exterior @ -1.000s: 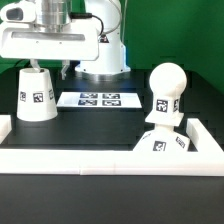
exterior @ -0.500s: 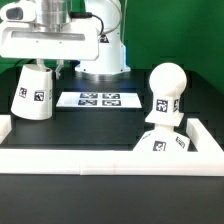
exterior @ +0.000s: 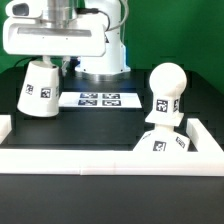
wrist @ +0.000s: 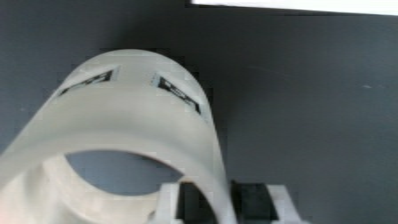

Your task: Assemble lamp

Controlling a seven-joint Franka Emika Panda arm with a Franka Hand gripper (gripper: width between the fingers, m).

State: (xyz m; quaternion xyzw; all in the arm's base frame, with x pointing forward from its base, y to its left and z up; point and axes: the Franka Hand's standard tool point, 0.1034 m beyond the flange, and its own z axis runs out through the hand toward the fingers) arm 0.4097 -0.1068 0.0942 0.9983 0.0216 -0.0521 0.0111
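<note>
A: Where do we have the shade right now?

B: We hold it up at the exterior view's left, in front of the marker board. Our gripper is clamped on its wall at the narrow rim; in the wrist view one finger sits inside the mouth and the other outside.

A: And how does it sit?

B: Tilted. Its long axis leans, with the narrow end up toward the arm and the wide mouth down and toward the exterior view's left. It looks clear of the table, though we can't be sure of the gap from here.

A: Where is the target from the shade?

B: The bulb stands upright on the base at the exterior view's right, well apart from us, tucked inside the corner of the white rail. The bulb's axis runs straight up.

A: So what does the coming move turn on?

B: We judge we must carry the shade across toward the exterior view's right, raise it above the ball, and square its axis with the bulb's before lowering it over the ball.
</note>
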